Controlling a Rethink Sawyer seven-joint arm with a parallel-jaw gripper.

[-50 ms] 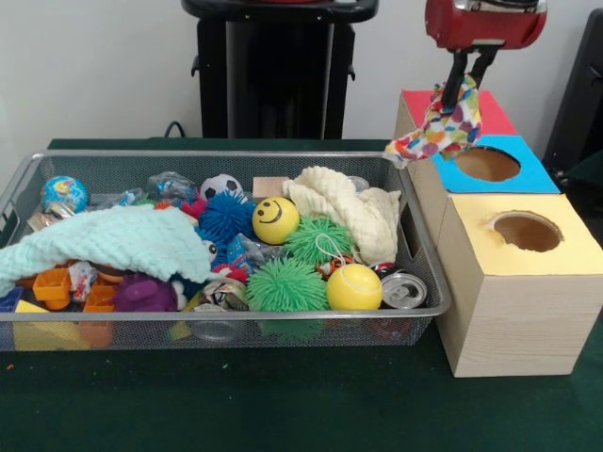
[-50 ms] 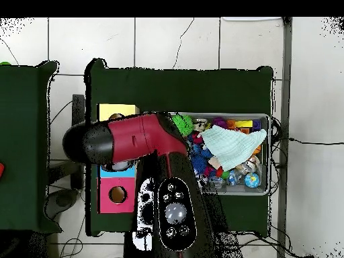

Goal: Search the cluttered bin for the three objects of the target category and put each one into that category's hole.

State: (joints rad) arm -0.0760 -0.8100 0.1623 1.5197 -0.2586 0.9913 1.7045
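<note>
Front view: the gripper (image 1: pixel 464 87) hangs over the hole box (image 1: pixel 513 311), its jaws pinched on a multicoloured spotted cloth (image 1: pixel 435 133).
The cloth dangles above the left edge of the blue hole (image 1: pixel 487 164), right of the wire bin (image 1: pixel 415 235). On the green worktop (image 1: pixel 283 405), the bin holds a mint cloth (image 1: pixel 113 240), a cream cloth (image 1: pixel 349 207) and balls.
</note>
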